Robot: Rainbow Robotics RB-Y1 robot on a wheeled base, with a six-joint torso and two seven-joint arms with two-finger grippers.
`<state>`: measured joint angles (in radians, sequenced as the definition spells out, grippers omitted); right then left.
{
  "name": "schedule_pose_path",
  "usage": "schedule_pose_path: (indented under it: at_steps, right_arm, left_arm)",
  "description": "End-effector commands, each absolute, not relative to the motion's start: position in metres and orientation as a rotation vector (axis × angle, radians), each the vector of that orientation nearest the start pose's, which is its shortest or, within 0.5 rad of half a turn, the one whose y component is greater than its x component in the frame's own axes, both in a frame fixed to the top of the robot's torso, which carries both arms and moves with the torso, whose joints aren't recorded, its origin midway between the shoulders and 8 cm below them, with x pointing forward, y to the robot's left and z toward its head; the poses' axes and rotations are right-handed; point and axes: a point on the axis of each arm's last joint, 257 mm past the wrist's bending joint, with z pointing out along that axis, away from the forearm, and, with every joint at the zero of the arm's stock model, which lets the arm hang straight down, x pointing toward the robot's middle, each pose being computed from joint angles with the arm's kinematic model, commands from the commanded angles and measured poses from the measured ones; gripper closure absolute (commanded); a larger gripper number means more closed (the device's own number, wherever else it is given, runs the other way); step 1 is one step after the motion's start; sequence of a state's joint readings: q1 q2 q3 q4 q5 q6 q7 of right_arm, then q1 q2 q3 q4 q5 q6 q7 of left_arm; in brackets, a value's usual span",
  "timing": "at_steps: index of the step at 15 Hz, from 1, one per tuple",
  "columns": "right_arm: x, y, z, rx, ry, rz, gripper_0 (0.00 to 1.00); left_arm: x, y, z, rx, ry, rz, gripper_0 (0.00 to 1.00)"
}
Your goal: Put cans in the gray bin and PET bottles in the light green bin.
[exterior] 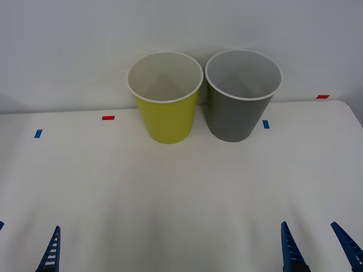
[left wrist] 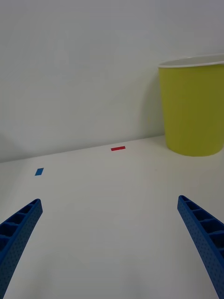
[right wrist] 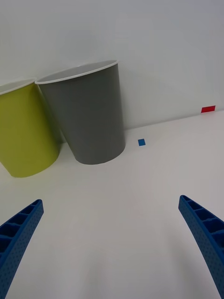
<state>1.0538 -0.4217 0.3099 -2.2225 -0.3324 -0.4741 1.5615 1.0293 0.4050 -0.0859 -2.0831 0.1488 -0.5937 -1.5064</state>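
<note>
The light green bin (exterior: pixel 167 120) and the gray bin (exterior: pixel 235 118) stand side by side, upright, at the back of the white table against the wall, green to the left of gray. Both look empty inside. The cans and PET bottles are out of view. My left gripper (exterior: pixel 25 249) hovers open at the near left, with nothing between its fingers. At the near right my right gripper (exterior: pixel 319 249) is open and empty too. The right wrist view has the gray bin (right wrist: pixel 93 117) and the green bin (right wrist: pixel 25 133) ahead of the right gripper (right wrist: pixel 112 243). The left wrist view has the green bin (left wrist: pixel 193 112) beyond the left gripper (left wrist: pixel 112 243).
Small tape marks lie on the white table (exterior: pixel 181 187): a red one (exterior: pixel 108 118) and a blue one (exterior: pixel 38 134) at the left, a blue one (exterior: pixel 265 124) and a red one (exterior: pixel 322 97) at the right. A plain wall rises behind the bins.
</note>
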Motion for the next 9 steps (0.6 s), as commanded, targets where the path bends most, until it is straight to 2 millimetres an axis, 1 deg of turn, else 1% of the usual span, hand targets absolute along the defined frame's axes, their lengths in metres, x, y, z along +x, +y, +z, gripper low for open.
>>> schedule_pose_path:
  at_steps: [1,9]
  right_arm:
    - [0.245,-0.2383,-0.2082,0.106,1.565,0.207,0.0]
    - [0.245,-0.2383,-0.2082,0.106,1.565,0.207,0.0]
  left_arm:
    - [0.2419,0.3104,-0.2113,0.105,1.506,0.066,0.0]
    - [0.2419,0.3104,-0.2113,0.105,1.506,0.066,0.0]
